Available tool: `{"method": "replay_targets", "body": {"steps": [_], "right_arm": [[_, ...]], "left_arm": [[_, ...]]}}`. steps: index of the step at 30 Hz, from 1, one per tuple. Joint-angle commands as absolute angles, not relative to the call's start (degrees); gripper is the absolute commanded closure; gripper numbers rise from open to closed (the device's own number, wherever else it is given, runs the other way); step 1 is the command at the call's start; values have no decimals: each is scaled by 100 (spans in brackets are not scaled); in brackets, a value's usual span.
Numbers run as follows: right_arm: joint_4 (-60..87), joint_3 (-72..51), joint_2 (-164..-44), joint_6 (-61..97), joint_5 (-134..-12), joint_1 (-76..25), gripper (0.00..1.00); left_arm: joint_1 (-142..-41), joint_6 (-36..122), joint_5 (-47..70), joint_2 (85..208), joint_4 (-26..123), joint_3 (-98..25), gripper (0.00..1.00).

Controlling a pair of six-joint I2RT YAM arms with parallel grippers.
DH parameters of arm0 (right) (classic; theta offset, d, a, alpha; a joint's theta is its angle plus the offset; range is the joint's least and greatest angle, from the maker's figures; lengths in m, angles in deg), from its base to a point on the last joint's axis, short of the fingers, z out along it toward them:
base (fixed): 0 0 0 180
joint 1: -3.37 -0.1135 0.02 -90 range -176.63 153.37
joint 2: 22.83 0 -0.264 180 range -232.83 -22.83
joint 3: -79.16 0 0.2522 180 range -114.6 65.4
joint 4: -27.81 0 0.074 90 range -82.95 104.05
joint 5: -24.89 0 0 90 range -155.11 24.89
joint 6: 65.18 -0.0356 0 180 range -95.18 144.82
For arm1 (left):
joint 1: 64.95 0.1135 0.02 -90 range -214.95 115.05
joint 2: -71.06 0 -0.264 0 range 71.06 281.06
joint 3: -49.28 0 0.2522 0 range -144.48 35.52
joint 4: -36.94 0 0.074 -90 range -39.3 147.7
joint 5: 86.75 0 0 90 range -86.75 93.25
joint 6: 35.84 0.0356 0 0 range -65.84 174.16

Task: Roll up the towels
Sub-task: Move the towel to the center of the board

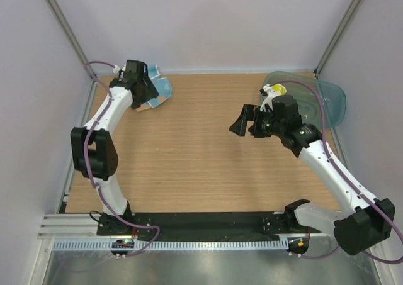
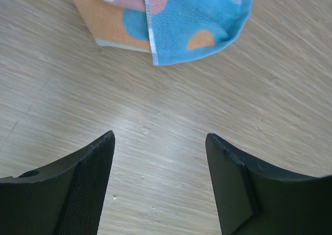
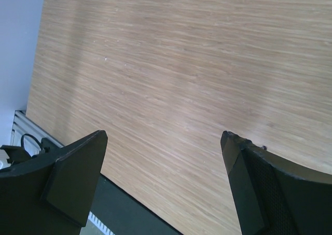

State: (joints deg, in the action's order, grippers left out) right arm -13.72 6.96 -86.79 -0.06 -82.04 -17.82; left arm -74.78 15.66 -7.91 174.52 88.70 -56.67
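Wood-grain tabletop runs under the right jaws, spread wide on nothing, seemingly idle. Farther off, the left jaws stand apart just short of the loosely folded blue towel, placed to pinch an edge. Far right, the yellow towel peeks from the teal tray.

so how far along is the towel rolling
Nothing looks finished. The blue towel lies bunched and folded over at the far left of the table, not a tidy roll. In hand: nothing; the left end effector is open just short of it, the right end effector open over bare wood. Left: rolling it, plus the yellow towel, mostly hidden, seemingly in the teal tray.
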Motion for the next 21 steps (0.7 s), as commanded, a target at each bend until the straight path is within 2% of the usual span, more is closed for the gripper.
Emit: {"method": "replay_targets", "body": {"steps": [1, 10, 21], "right_arm": [[-1100, 774, -8742, -102, -8418, -1843, 1], [-1196, 756, -9024, 127, -8541, -1860, 1], [-1249, 704, -9401, 320, -8568, -1869, 1]], "left_arm": [[-7348, 1338, -396, 17863, 9262, -6361, 29], [-6997, 811, 131, 18935, 8533, -6661, 23], [-6917, 618, 492, 19937, 7909, -6933, 24]]}}
